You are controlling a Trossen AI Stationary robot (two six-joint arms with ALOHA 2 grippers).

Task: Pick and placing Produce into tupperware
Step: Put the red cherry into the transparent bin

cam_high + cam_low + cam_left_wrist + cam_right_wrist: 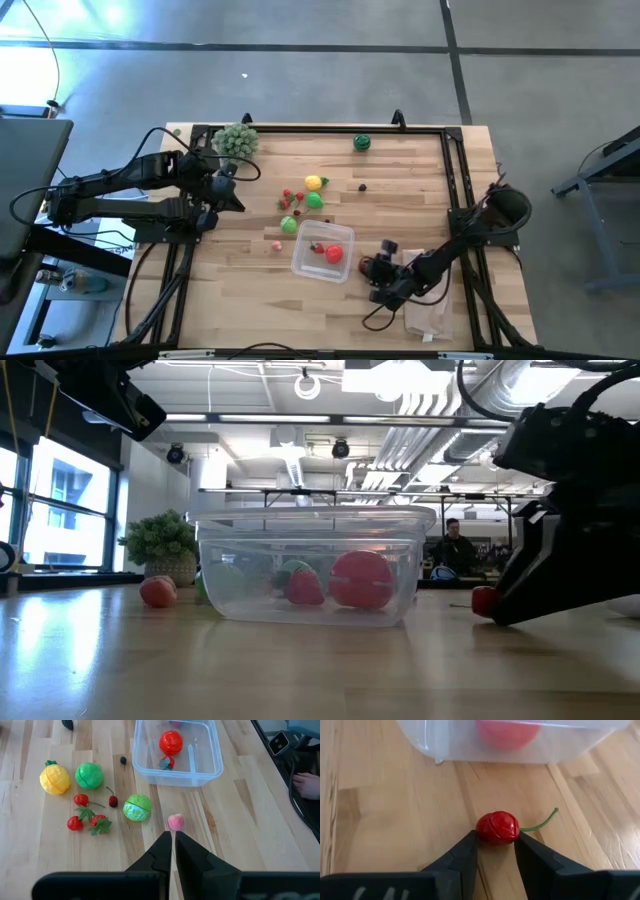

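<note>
The clear tupperware (300,262) stands near the table's middle, with a red ball (171,742) and a strawberry (166,763) inside it. Loose produce lies to its far left: a yellow fruit (55,778), a green ball (89,775), a striped green ball (137,807), a pink piece (175,821) and small red ones. My right gripper (496,837) sits just right of the tupperware, shut on a red cherry (497,826) with a green stem. My left gripper (173,834) hovers shut above the table's left part, touching nothing. My right gripper pinches the cherry's round red body (485,831) between its two fingertips, one on each side. The fingers slant down toward the tupperware. The green stem (540,822) sticks out sideways past one finger. I cannot tell whether the cherry is clear of the tabletop.
A grey-green bushy ball (236,140) sits at the far left edge and a dark green ball (361,143) at the far edge. A pale bag (428,315) lies by the near right corner. A person's hand (305,782) shows beyond the table's edge.
</note>
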